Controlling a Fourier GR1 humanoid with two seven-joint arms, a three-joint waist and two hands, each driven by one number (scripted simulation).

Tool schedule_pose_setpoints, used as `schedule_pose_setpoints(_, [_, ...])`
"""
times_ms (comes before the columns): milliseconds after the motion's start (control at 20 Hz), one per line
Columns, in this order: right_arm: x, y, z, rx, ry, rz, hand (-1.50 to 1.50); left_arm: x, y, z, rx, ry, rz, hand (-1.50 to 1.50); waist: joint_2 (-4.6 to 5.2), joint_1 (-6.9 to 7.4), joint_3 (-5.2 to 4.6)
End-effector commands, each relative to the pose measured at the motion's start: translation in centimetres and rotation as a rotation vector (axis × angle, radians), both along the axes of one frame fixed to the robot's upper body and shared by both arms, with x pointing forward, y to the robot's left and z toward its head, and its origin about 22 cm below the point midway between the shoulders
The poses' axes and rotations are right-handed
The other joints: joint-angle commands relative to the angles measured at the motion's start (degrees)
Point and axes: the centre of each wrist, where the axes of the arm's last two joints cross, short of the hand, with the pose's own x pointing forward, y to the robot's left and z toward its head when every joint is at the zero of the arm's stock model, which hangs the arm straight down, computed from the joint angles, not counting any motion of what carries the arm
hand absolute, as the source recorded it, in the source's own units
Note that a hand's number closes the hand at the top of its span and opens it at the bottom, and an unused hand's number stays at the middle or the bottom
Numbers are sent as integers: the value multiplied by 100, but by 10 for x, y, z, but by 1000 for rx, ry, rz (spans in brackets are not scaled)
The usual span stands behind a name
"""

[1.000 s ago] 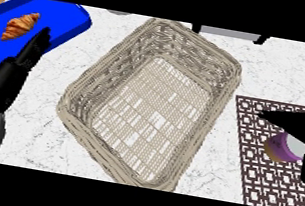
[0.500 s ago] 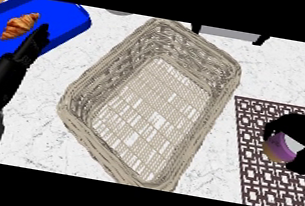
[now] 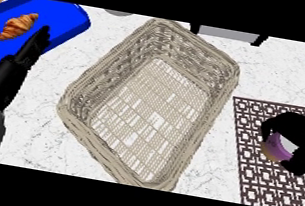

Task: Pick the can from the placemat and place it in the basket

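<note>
Right hand grasps the purple can on the placemat, well to the right of the basket rim.

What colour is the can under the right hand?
Purple, with a paler end; a good part of the can shows between the right hand's fingers in the head view.

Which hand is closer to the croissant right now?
The left hand: its straight fingers reach up just right of the croissant on the blue tray. The right hand is far across the basket, curled round the can.
</note>
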Motion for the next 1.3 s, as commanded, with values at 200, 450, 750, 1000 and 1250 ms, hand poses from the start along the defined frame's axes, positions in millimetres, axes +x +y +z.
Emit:
schedule_pose_setpoints(200, [-52,-40,-36,-57,-163,-669,150,-12,26,-7,3,28,102,0,-94,-625,80])
schedule_pose_setpoints(450, [-77,-15,-17,-60,-428,-838,150,-19,20,-17,-1,40,84,0,-68,-459,68])
schedule_pose_setpoints(750, [-90,37,47,290,-817,-920,150,-19,19,-13,8,27,71,0,-63,-388,72])
schedule_pose_setpoints(1000, [-106,75,112,707,-947,-819,150,-17,13,-9,-18,23,44,0,-68,-292,79])
schedule_pose_setpoints(1250, [-153,101,180,769,-1048,-751,150,-8,0,-12,-21,14,26,0,10,-154,78])
